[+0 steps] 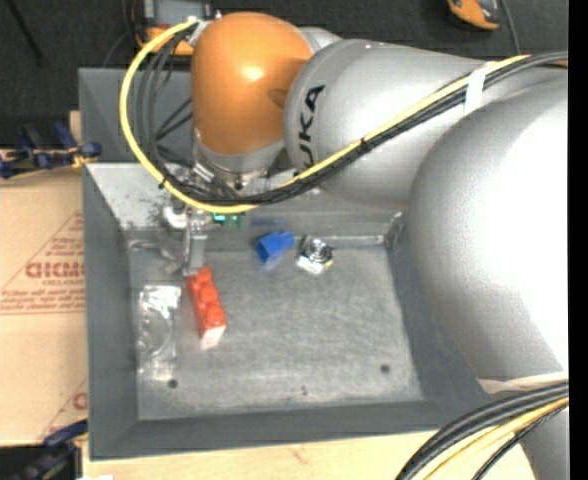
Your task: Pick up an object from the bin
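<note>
Presently the claw (pixel 194 240) hangs low in the bin's (pixel 314 343) left part, at the upper end of a red toy brick (pixel 207 306); spread or pressed together, I cannot tell. Clear plastic (pixel 157 320) lies left of the brick. 2 things, a blue block (pixel 272 246) and a metal part (pixel 315 257), sit near the back wall.

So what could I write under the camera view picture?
Robot arm in a grey bin, right by a red block; blue block nearby.
</note>
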Robot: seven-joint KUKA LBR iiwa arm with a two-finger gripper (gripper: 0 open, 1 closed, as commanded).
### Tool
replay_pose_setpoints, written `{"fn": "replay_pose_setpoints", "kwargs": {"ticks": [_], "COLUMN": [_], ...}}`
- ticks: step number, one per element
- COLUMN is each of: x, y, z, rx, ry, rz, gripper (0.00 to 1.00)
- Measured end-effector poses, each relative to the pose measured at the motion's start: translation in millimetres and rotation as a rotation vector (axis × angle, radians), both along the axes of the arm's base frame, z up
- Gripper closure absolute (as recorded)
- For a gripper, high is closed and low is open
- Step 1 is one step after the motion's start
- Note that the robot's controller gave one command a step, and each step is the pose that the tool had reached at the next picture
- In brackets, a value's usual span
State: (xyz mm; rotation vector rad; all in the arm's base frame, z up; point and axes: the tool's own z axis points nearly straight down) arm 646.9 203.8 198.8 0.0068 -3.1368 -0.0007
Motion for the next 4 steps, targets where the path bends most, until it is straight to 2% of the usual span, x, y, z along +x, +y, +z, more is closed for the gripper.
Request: {"fn": "replay_pose_setpoints", "kwargs": {"ticks": [1,2,3,4], "x": [-51.0,-26.4,-25.6,-11.5], "y": [6.0,-55.1,-52.9,-53.8], "z": [-29.2,-123.3,-120.8,68.1], "rx": [0.000,0.000,0.003,-0.002], "ry": [-0.004,-0.007,-0.011,-0.018], "rz": [0.319,0.737,0.734,0.810], "gripper": [0.00,0.00,1.00,1.00]}}
